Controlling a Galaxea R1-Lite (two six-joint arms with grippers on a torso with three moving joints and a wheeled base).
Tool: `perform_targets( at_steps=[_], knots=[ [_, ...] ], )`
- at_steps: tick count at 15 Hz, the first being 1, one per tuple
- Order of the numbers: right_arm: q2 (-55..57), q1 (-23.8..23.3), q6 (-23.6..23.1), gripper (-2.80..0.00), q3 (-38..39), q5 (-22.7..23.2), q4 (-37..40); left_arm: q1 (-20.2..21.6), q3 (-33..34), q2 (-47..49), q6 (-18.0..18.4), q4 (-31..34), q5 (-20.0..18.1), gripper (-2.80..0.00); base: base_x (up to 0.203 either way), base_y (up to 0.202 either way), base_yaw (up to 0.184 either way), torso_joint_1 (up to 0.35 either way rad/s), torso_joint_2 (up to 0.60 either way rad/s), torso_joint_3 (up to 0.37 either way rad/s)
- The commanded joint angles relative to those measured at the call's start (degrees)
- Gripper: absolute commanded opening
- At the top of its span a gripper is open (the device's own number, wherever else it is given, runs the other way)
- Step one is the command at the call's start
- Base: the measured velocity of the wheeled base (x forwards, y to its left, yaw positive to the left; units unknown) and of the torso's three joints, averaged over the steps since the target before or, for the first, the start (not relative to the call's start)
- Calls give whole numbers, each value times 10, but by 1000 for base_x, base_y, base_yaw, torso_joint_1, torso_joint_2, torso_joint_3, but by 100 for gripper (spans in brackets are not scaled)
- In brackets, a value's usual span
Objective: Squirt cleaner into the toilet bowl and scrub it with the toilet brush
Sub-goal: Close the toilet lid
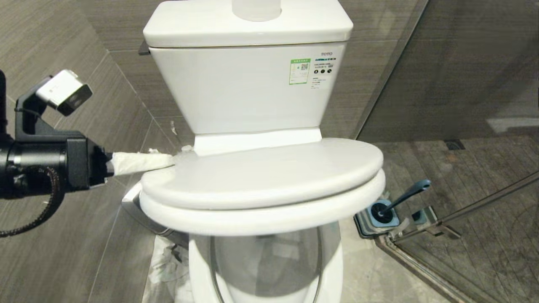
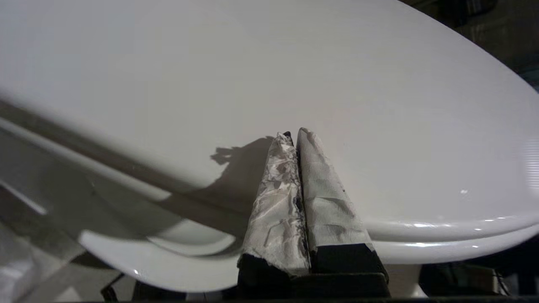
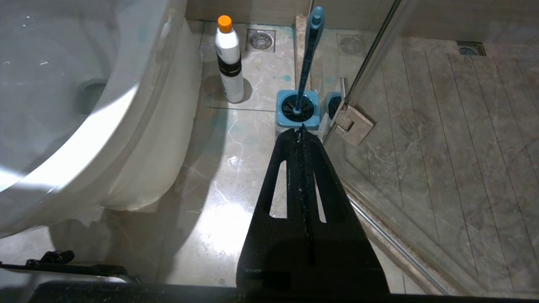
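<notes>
Left gripper (image 1: 170, 160) clenched, paper-wrapped fingertips (image 2: 309, 139) pressed together with nothing between them, tips touching the half-open toilet lid (image 1: 269, 172) at its left rear edge. Right gripper (image 3: 301, 131) shut too, empty, hanging low over the floor just short of the toilet brush (image 3: 309, 54). Brush standing upright in its square blue holder (image 3: 297, 110) on the floor right of the toilet bowl (image 3: 84, 105), beside the glass shower door (image 3: 421, 126). Farther back, white bottle with orange cap (image 3: 228, 59) near a floor drain (image 3: 261, 40). Cistern (image 1: 248, 80) at the far wall.
</notes>
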Motion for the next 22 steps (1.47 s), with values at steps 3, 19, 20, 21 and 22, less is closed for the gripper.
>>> perform_targets(
  at_steps=[3,19,20,21,22],
  knots=[
    [0,0,0,-280,0,0,0,13,27,-36,32,122,-3,-280,0,0,0,0,0,0],
    [0,0,0,-280,0,0,0,101,-31,-71,205,383,43,-280,0,0,0,0,0,4],
    [0,0,0,-280,0,0,0,103,-36,-71,205,382,45,-280,0,0,0,2,0,114],
    [1,0,0,-280,0,0,0,103,-43,-71,204,382,48,-280,0,0,0,0,2,155],
    [1,0,0,-280,0,0,0,103,-51,-71,205,382,56,-280,0,0,0,1,10,176]
  ],
)
